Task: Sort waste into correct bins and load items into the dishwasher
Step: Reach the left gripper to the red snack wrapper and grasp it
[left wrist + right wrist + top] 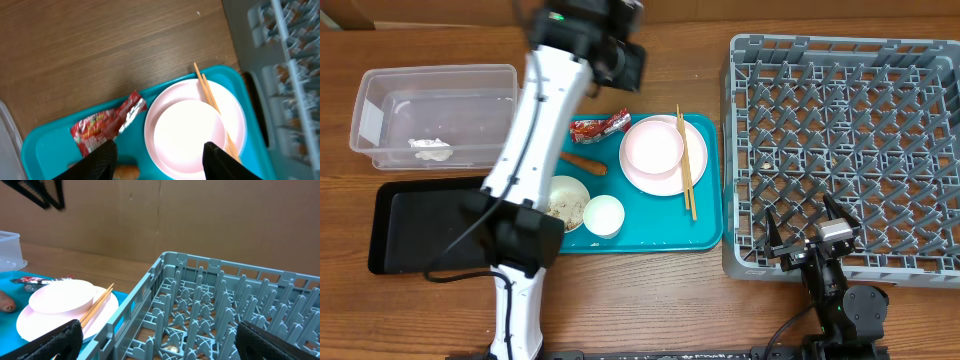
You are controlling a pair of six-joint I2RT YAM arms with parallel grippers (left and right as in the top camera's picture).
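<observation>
Grey dish rack (840,130) first: you have nothing loaded in it, not 1 piece.

Agreed. White tissue (430,149) is the only job I can call done; it lies inside your clear tub (470,110). Your black tray (420,230) shows nothing in it.

So the rest of your waste sits on the teal tray (660,225). You have the red wrapper (102,122) at the far edge, the carrot piece (585,163) just beside it, and the scraps (560,207) in a white bowl (578,183) next to your left arm.

Then your dishes, all on that same tray: the pink plate (175,92), what looks like a 2nd bowl (187,132) sitting on it, the chopsticks (686,170) laid across the plate's right side, and the small cup (603,215) touching or nearly touching the scrap bowl.

Your left claw (159,147) hangs above the wrapper and the plate, fingers apart, nothing between them.

Your right claw (802,225) sits at the rack's near edge, spread wide and empty.

My judgement: you are barely started. 1 of 4 waste pieces is binned, and 0 dishes are loaded. The wrapper looks like your nearest pick, and it crinkles, so pinch it well in from the edge.
</observation>
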